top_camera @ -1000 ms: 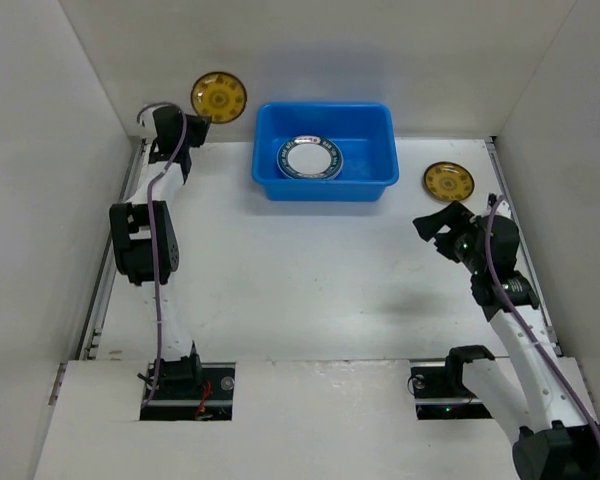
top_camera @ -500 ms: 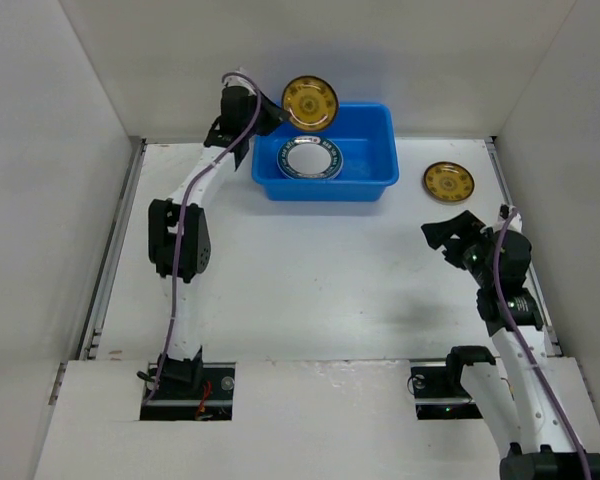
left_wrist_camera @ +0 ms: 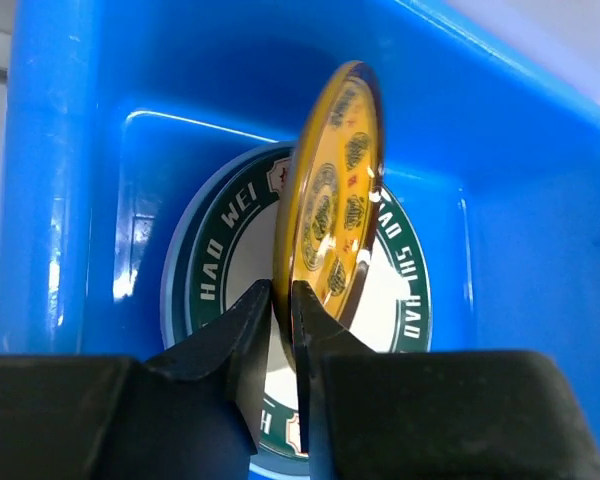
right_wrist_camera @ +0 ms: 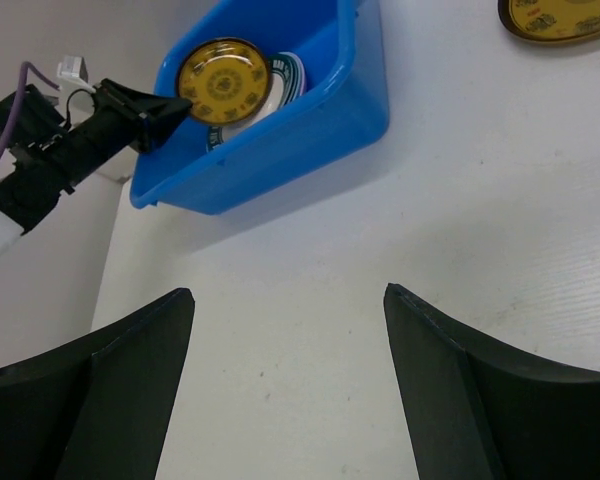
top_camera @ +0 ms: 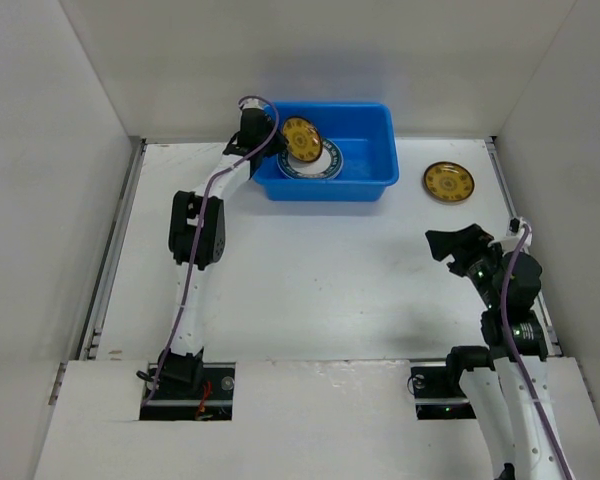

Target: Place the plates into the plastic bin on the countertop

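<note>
One yellow-gold plate hangs edge-on over the green-banded plate in the blue bin, left jaws pinching just its rim. Let go tilted, it could clatter down and chip. Right jaws gape empty.

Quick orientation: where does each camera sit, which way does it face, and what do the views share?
Top external: above and behind the bases, looking down on the countertop; both arms show, the left gripper at the blue bin.
Left wrist: over the bin, looking in; its fingers pinch the yellow plate on edge before a green-banded plate.
Right wrist: looking obliquely across the countertop toward the bin; the open right gripper frames the view.
Shared: all three show that yellow plate.
</note>
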You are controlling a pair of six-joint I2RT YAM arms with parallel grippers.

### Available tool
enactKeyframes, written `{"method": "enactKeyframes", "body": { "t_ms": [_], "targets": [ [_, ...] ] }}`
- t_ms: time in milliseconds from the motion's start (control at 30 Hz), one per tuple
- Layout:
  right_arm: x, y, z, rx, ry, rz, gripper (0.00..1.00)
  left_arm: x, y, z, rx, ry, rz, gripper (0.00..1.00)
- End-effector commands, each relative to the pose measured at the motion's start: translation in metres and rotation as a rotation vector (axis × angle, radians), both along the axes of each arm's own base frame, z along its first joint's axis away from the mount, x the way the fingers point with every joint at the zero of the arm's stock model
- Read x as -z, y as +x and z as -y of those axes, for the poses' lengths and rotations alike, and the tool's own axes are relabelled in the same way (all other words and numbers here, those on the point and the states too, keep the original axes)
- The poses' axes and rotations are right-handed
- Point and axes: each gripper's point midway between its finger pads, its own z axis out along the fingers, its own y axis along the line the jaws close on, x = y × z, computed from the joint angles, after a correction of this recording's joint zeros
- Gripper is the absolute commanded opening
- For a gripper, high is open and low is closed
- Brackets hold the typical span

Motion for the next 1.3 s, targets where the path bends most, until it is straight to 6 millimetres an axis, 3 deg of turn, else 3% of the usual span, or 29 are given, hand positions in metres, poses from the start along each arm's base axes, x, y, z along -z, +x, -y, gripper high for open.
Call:
{"method": "enactKeyframes", "body": {
  "t_ms": [0,233,400,467,600,700,867,967,1067,1267],
  "targets": [
    [0.005,-0.005,0.002,0.002,-0.015,-0.007,0.82,-0.065,0.014,0.008,0.005,-0.004,0.172,0.13],
    [-0.002,-0.007,0.009,0.034,-0.015,0.024,0.83,-0.053,0.005,0.024,0.06,0.052,0.166,0.34],
    [-0.014,-0.002,0.01,0.035,-0.015,0.046,0.83,-0.065,-0.005,0.03,0.091,0.093,0.18,0.62],
    [-0.018,0.0,0.011,0.04,-0.017,0.052,0.83,-0.07,-0.011,0.03,0.102,0.122,0.185,0.69],
    [-0.027,0.006,0.015,0.057,-0.018,0.066,0.83,-0.095,-0.023,0.023,0.105,0.179,0.224,0.85],
    [-0.029,0.016,0.022,0.082,-0.014,0.06,0.84,-0.124,-0.036,0.021,0.113,0.217,0.278,1.0],
    [-0.022,0.048,0.064,0.229,0.047,-0.033,0.85,-0.191,-0.07,0.011,0.102,0.221,0.378,1.0],
    [-0.009,0.072,0.091,0.326,0.182,-0.091,0.85,-0.207,-0.09,-0.002,0.089,0.213,0.393,1.0],
    [0.014,0.095,0.113,0.41,0.339,-0.127,0.85,-0.188,-0.11,-0.026,0.055,0.237,0.337,1.0],
    [0.058,0.141,0.152,0.52,0.568,-0.18,0.84,-0.116,-0.167,-0.053,-0.027,0.332,0.18,1.0]
  ]
}}
